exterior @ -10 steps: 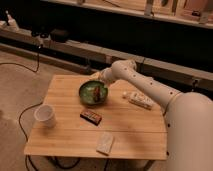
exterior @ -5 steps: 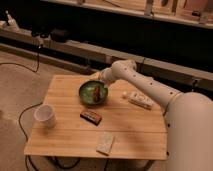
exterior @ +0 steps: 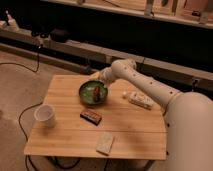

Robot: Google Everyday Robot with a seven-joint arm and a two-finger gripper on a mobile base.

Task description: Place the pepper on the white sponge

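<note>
One pepper [exterior: 96, 92] lies inside the green bowl [exterior: 81, 93]. The gripper [exterior: 100, 80] hangs at the bowl's far rim, jaws apart. The white sponge [exterior: 105, 144] lies near the surface's [exterior: 64, 91] front edge.

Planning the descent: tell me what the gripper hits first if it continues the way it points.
Probably the pepper lying in the bowl: the gripper sits at the bowl's far rim, pointing down into it. Depth is unclear, so the rim could come first.
</note>
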